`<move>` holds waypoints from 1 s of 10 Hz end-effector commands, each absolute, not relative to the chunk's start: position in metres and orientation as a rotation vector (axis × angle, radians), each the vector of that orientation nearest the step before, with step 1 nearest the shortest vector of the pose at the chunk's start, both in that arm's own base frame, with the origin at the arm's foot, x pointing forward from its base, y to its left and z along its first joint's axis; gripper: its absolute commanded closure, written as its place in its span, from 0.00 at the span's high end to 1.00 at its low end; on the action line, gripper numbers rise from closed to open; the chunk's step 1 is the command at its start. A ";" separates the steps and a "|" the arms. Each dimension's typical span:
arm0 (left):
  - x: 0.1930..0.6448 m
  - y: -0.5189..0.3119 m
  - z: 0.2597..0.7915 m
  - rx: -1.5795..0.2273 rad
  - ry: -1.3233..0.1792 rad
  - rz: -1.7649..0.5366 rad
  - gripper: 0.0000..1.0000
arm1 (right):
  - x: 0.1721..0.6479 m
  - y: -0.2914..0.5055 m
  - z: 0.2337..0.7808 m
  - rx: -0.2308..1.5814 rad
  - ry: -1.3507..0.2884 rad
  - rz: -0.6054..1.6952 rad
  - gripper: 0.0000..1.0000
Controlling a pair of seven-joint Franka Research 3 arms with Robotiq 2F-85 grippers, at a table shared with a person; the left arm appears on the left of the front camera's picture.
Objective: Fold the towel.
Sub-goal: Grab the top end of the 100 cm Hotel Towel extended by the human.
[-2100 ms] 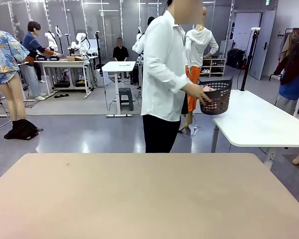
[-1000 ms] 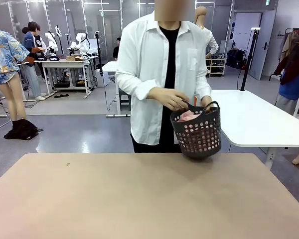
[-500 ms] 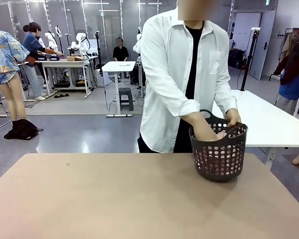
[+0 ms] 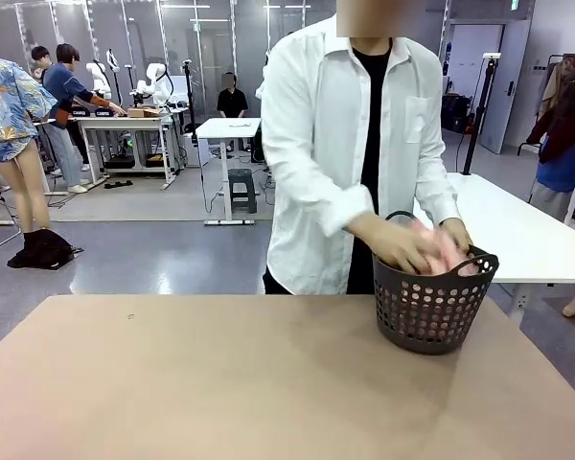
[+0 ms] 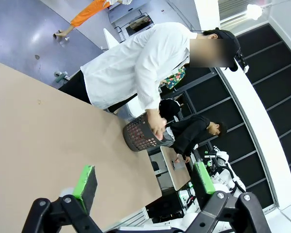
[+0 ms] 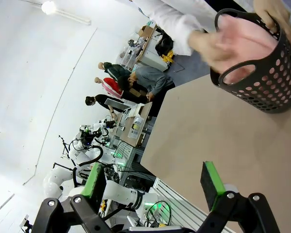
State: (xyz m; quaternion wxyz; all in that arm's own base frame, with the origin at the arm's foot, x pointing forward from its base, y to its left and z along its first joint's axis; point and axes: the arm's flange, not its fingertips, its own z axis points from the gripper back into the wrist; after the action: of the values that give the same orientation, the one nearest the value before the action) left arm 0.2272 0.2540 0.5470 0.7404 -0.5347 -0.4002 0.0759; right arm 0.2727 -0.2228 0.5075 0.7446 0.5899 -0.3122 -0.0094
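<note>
The pale pink towel (image 4: 439, 251) sits bunched in a dark perforated basket (image 4: 431, 311) at the far right of the table. A person in a white shirt stands behind it; one hand (image 4: 395, 244) grips the towel and the other holds the basket's rim. In the right wrist view the towel (image 6: 245, 46) rises out of the basket (image 6: 266, 80) under the person's hand. The basket (image 5: 141, 136) also appears in the left wrist view. My left gripper (image 5: 144, 186) and right gripper (image 6: 155, 182) are both open, holding nothing, well back from the basket.
The tan table (image 4: 220, 383) stretches bare from the basket to the near edge. A white table (image 4: 517, 235) stands behind at the right. Other people and workbenches are far back at the left.
The person has brought the basket over and set it down at the table's far right. A hand reached in and now lifts the towel above the rim.
</note>
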 end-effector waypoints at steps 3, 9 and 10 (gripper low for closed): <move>0.228 0.256 0.549 -1.182 -0.898 0.147 1.00 | 0.273 -0.224 0.508 1.297 -0.703 -0.009 1.00; 0.228 0.256 0.549 -1.182 -0.898 0.147 1.00 | 0.273 -0.224 0.508 1.297 -0.703 -0.009 1.00; 0.228 0.256 0.549 -1.182 -0.898 0.147 1.00 | 0.273 -0.224 0.508 1.297 -0.703 -0.009 1.00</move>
State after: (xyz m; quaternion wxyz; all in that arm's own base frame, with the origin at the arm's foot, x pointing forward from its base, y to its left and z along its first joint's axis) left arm 0.2272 0.2540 0.5470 0.7404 -0.5347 -0.4001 0.0758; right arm 0.2726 -0.2229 0.5075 0.7446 0.5898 -0.3123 -0.0096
